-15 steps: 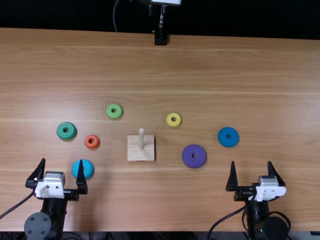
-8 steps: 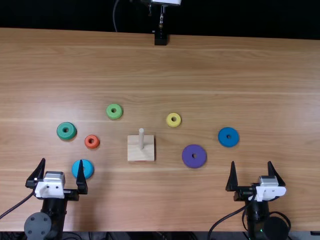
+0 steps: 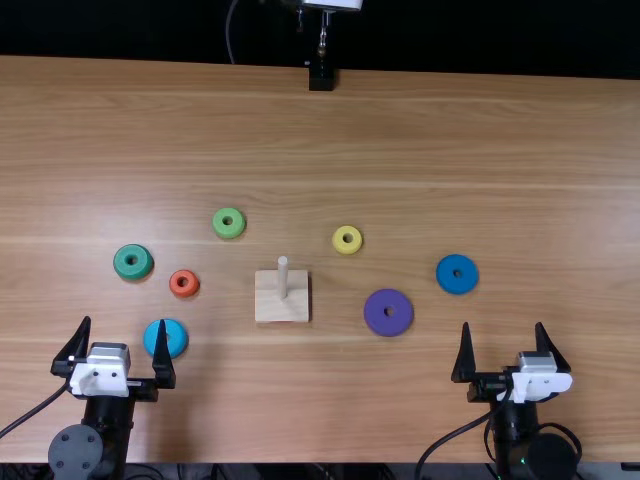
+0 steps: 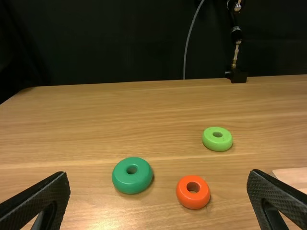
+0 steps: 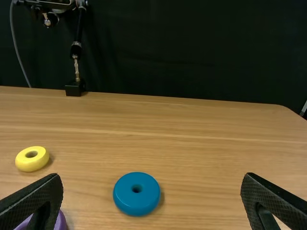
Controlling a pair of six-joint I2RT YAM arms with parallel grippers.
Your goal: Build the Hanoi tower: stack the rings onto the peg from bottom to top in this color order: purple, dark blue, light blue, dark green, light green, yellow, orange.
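Observation:
The bare peg (image 3: 283,278) stands upright on its square wooden base (image 3: 282,310). Right of it lie the purple ring (image 3: 375,315), yellow ring (image 3: 338,241) and dark blue ring (image 3: 446,274); left of it, the light green ring (image 3: 228,231), orange ring (image 3: 176,287), dark green ring (image 3: 121,264) and light blue ring (image 3: 175,344). My left gripper (image 3: 118,345) is open, one finger overlapping the light blue ring's edge from above. My right gripper (image 3: 505,348) is open below the dark blue ring. The left wrist view has my left gripper (image 4: 159,199) spread wide, likewise my right gripper (image 5: 151,199) in its view.
A black stand (image 3: 321,75) is at the table's far edge. Cables run beside both arms at the near edge of the wooden table (image 3: 300,130).

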